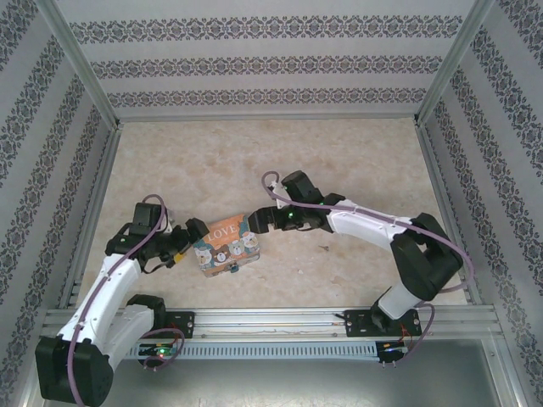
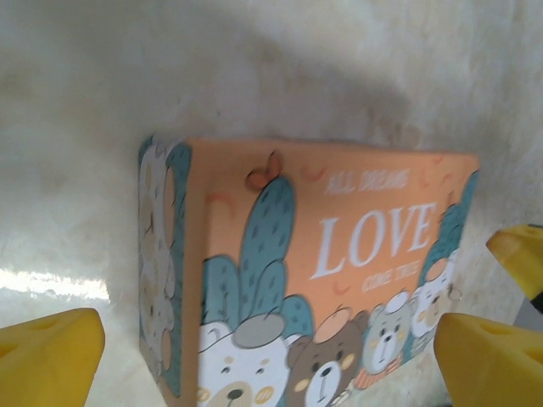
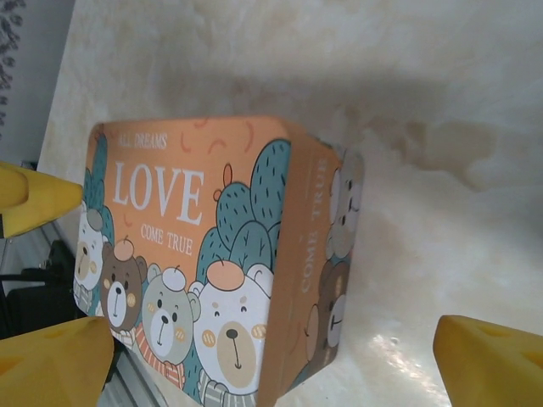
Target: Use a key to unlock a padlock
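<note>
An orange-and-teal "LOVE" box (image 1: 227, 246) with cartoon bears lies on the table between the two arms. The padlock and the key are hidden. A small dark bit (image 1: 231, 271) at the box's near edge is too small to identify. My left gripper (image 1: 193, 234) stands open at the box's left end. In the left wrist view its yellow fingertips (image 2: 53, 354) sit wide apart with the box (image 2: 339, 246) just ahead. My right gripper (image 1: 257, 220) is open at the box's far right corner. In the right wrist view the box (image 3: 212, 254) lies ahead of its spread fingertips (image 3: 488, 360).
An aluminium rail (image 1: 280, 320) runs along the near table edge, just in front of the box. Patterned walls and metal frame posts (image 1: 85, 68) close in the left, right and far sides. Bare marbled tabletop (image 1: 271, 161) stretches beyond the box.
</note>
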